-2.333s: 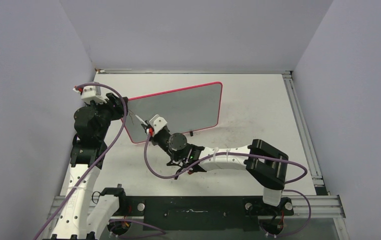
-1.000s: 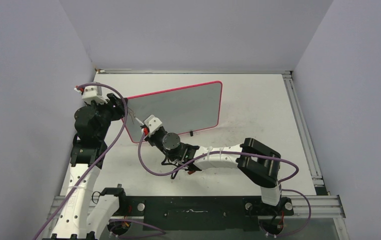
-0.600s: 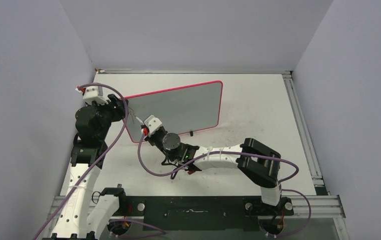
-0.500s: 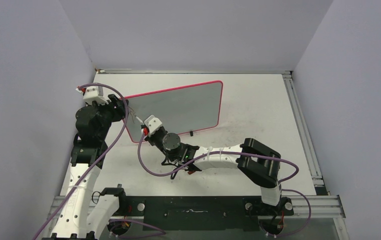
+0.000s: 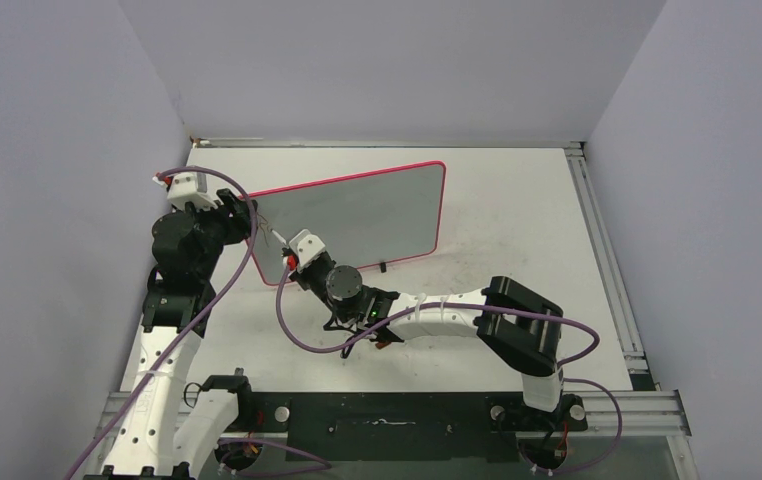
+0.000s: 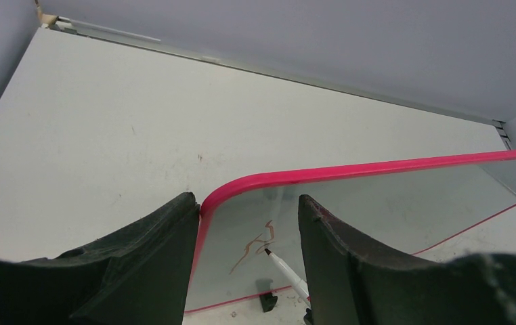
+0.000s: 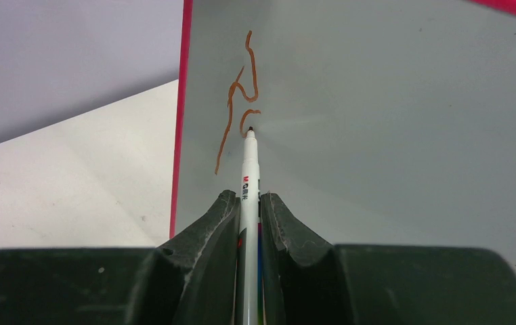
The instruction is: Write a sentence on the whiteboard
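Observation:
The whiteboard (image 5: 377, 215) stands tilted on small black feet, with a red-pink rim. My right gripper (image 7: 249, 203) is shut on a white marker (image 7: 248, 169), whose tip touches the board near its left edge. The sentence is only a short brown-red scrawl (image 7: 235, 101) beside the tip; it also shows in the left wrist view (image 6: 255, 245). My left gripper (image 6: 248, 203) is open at the board's upper left corner, with the rim against its left finger (image 6: 174, 230). In the top view the left gripper (image 5: 247, 212) and the right gripper (image 5: 287, 255) sit at the board's left end.
One black foot (image 6: 264, 301) of the board stands on the white scuffed tabletop (image 5: 517, 200). Grey walls close the left, back and right. A metal rail (image 5: 602, 260) runs along the table's right edge. A purple cable (image 5: 292, 320) loops below the right wrist.
The right arm has shifted left along the board since the earliest frame. Over the last second it has barely moved. The left arm holds its place.

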Controlling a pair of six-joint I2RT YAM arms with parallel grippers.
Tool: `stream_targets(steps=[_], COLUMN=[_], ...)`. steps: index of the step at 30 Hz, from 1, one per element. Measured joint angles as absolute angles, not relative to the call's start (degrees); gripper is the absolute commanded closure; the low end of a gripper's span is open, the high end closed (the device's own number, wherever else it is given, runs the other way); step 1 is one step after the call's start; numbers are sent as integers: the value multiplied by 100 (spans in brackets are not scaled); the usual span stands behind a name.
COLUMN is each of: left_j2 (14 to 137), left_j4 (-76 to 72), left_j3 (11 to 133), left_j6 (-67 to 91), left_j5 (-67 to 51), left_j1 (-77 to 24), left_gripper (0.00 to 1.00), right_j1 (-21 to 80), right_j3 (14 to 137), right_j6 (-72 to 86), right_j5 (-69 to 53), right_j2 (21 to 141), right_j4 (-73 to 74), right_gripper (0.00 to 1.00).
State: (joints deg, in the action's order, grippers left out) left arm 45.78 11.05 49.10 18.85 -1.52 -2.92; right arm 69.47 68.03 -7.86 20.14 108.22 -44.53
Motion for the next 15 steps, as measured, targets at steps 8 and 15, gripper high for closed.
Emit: stream_targets(steps=[8, 15], left_j2=[4578, 4578], left_j4=[1140, 1149], left_j3=[4910, 4910], left_j6=[1885, 1885], left_j5=[-150, -139], left_j1=[-292, -292], left_gripper=[47, 47], right_j1=[6947, 6958], right_j3=[6803, 6803], right_j6=[-819, -836], right_j5=[2014, 2016], right_j2=[10822, 10822], right_j4=[-4453, -4456], right_gripper=[95, 95])
